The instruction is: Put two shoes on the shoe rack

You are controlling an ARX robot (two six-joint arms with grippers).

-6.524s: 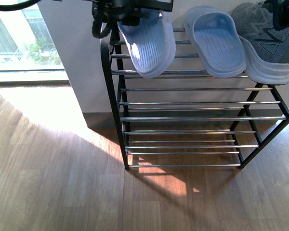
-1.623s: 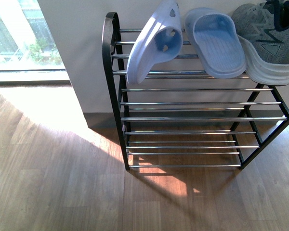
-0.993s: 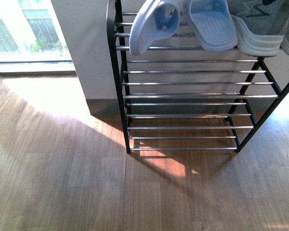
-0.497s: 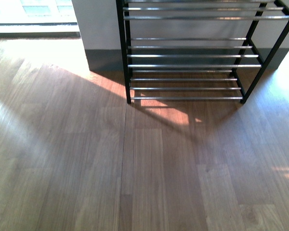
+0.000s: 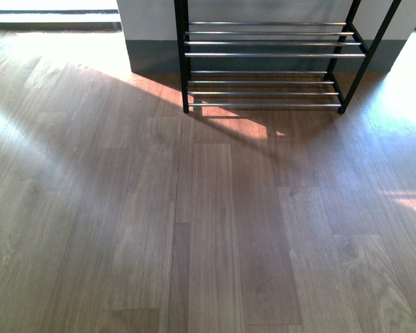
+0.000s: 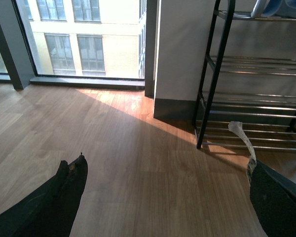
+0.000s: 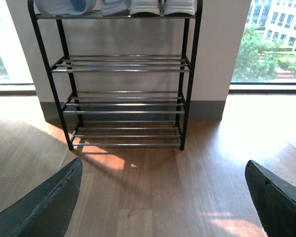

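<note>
Both end effectors are open and empty. In the right wrist view, the right end effector [image 7: 163, 197] shows only its two dark fingertips, spread wide apart. In the left wrist view, the left end effector [image 6: 167, 192] is likewise spread, with a strip of pale tape trailing from one finger.

The shoe rack [image 7: 126, 101] stands ahead of the right end effector and well apart from it, against a pale wall. It has a black frame and thin chrome bars. Its long axis runs crosswise to the right end effector's line of sight. The right arm faces it squarely; the left sees it off to one side.

On the top tier, beyond and above the right end effector, white soles of the shoes [image 7: 163, 7] sit beside pale blue slides [image 7: 64, 6]. The uppers are cut off, so the task looks likely finished.

The wooden floor [image 5: 208, 222] is lit by sun patches.
</note>
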